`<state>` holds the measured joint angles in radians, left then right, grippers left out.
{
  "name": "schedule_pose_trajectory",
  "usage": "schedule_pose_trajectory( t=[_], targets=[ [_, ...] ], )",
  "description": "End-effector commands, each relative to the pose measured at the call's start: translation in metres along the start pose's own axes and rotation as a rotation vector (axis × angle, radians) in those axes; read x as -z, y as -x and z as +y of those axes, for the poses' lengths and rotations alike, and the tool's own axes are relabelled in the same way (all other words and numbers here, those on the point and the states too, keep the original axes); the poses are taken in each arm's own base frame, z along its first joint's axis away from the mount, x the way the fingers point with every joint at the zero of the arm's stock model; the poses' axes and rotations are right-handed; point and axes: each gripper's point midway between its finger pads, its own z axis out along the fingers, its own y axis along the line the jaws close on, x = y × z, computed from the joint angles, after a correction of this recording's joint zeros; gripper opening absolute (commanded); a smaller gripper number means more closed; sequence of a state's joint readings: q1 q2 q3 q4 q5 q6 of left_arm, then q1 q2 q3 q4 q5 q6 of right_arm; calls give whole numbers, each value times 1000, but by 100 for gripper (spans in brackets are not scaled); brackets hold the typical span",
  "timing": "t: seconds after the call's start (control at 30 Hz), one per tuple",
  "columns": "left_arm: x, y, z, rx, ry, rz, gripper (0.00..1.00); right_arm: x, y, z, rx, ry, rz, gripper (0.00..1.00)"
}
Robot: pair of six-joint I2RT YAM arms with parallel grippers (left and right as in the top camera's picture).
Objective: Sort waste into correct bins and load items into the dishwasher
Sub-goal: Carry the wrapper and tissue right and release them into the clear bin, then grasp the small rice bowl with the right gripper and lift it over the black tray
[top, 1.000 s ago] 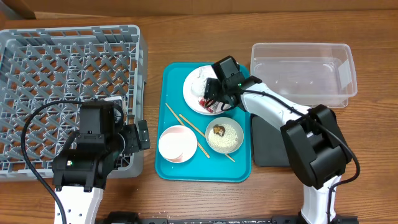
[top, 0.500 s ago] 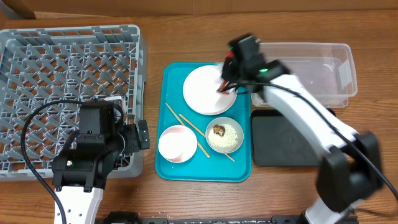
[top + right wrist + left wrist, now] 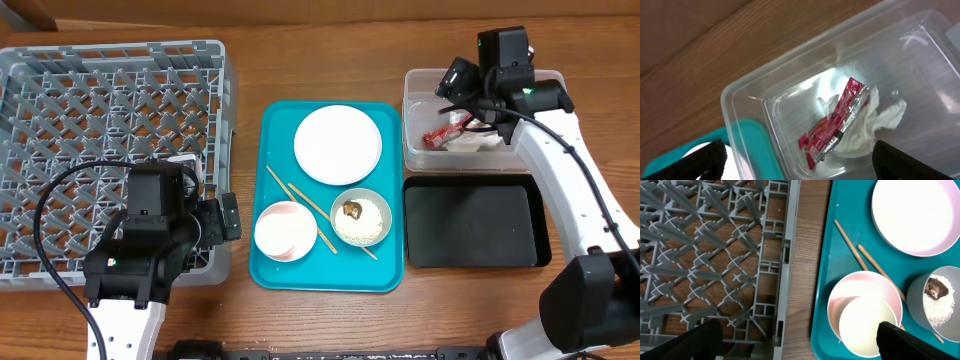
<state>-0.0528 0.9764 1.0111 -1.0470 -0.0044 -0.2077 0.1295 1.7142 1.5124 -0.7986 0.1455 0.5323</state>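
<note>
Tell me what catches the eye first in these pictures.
The red wrapper lies with white tissue in the clear tub at the far right. Next, the teal tray in the middle, holding a white plate and a bowl of rice. The big grey rack fills the left.

No words, labels, brand names or numbers can be read anywhere in the scene. The crumpled red wrapper (image 3: 837, 125), lying in the clear tub (image 3: 747, 102), is too creased and blurred to show any legible print.
</note>
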Motion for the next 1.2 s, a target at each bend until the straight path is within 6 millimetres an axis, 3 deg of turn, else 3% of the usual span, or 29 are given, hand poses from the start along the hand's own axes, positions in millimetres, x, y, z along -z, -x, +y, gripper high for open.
schedule_pose_trajectory(
  t=[0.0,0.07,0.27,0.4,0.47,0.57,0.6,0.73,0.97,1.07,1.17],
  targets=[
    [7,10,-2,10,-8,-32,100,73,30,17,98,118,-100,97],
    [7,10,-2,10,-9,-32,100,101,9,19,174,189,-29,97],
    [7,10,-2,10,-8,-32,100,144,-66,8,274,274,216,96],
    [7,10,-2,10,-8,-35,100,153,-118,25,449,359,313,93],
    [7,11,-2,10,-9,-38,100,145,-152,35,540,377,384,91],
    [7,11,-2,10,-9,-38,100,131,-206,54,674,411,472,79],
    [7,11,-2,10,-9,-38,100,121,-232,64,740,427,499,72],
    [7,11,-2,10,-9,-38,100,90,-283,77,836,399,549,65],
    [7,11,-2,10,-9,-38,100,46,-330,84,895,348,640,61],
    [7,11,-2,10,-9,-39,100,29,-345,79,899,310,684,47],
    [7,11,-2,10,-9,-39,100,24,-347,78,901,301,691,36]
  ],
)
